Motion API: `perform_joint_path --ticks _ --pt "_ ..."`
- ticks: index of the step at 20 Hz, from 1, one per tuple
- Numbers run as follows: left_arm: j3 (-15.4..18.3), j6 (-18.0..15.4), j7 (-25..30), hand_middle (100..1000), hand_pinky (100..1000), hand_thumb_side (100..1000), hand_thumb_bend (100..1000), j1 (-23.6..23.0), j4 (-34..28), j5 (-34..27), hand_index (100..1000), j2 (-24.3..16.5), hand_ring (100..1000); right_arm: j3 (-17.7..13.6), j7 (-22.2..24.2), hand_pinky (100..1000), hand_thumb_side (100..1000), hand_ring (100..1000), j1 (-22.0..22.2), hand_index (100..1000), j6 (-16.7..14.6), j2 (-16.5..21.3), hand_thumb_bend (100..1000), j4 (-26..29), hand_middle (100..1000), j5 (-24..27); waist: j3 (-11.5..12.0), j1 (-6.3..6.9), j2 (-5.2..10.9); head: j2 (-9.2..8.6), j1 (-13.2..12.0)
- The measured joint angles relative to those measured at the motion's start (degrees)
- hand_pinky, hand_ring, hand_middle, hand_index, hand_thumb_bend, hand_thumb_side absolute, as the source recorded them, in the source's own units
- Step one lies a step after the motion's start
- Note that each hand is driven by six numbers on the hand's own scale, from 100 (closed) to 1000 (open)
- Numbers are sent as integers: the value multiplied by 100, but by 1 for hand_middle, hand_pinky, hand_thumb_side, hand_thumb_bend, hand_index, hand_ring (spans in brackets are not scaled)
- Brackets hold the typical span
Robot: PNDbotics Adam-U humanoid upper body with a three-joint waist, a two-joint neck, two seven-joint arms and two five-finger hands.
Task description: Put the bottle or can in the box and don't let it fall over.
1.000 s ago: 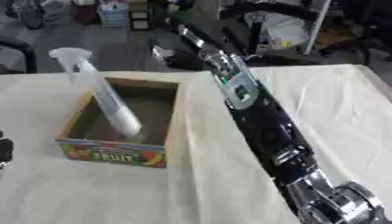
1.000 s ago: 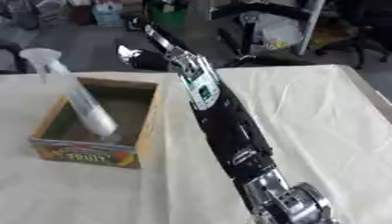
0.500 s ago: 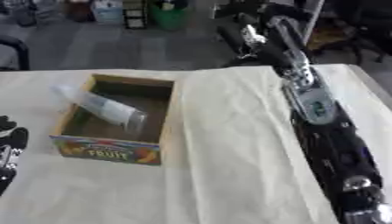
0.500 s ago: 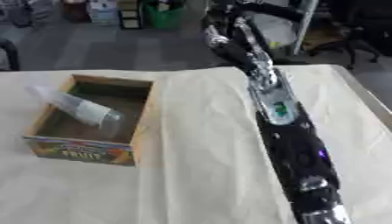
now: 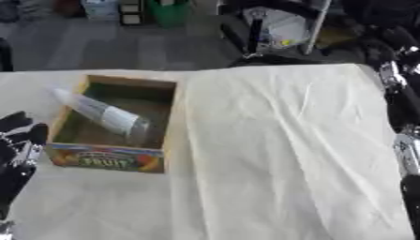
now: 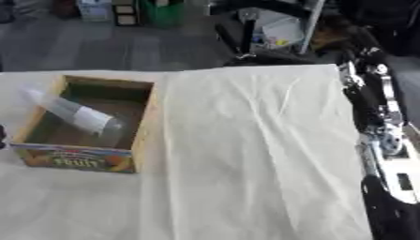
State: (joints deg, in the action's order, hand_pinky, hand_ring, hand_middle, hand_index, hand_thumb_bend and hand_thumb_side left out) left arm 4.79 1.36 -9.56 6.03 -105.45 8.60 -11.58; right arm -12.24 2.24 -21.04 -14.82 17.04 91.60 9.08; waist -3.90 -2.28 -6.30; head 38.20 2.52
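Bottle (image 5: 105, 115) tipped in box (image 5: 111, 159) marked "FRUIT", left hand (image 5: 15, 154) fingers straight, empty

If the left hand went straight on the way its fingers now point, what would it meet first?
The left hand sits at the lower left, fingers up toward the far table edge. Straight on looks blocked: the left wall of the box. The bottle leaning over that wall may be close; depth is unclear.

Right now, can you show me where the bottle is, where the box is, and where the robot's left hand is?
bottle (image 5: 105, 114), left eye view, on its clear tilted body inside the box.
box (image 5: 107, 158), left eye view, on its printed front wall.
left hand (image 5: 18, 151), left eye view, lower left edge, on its dark fingers.
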Motion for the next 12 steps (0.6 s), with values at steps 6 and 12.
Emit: perform_joint_path --ticks 6,12 --pt "-4 -14 -75 694 658 612 576 -53 -1 -65 809 -12 641 -116 -103 930 443 1000 448 1000 7 -183 100 335 965 -196 0 43 82 126 -82" --pt "-46 -13 -142 698 658 610 571 -99 -1 -152 809 -12 645 -105 -16 932 445 1000 696 1000 7 -372 100 538 974 -302 -13 43 136 290 -186"
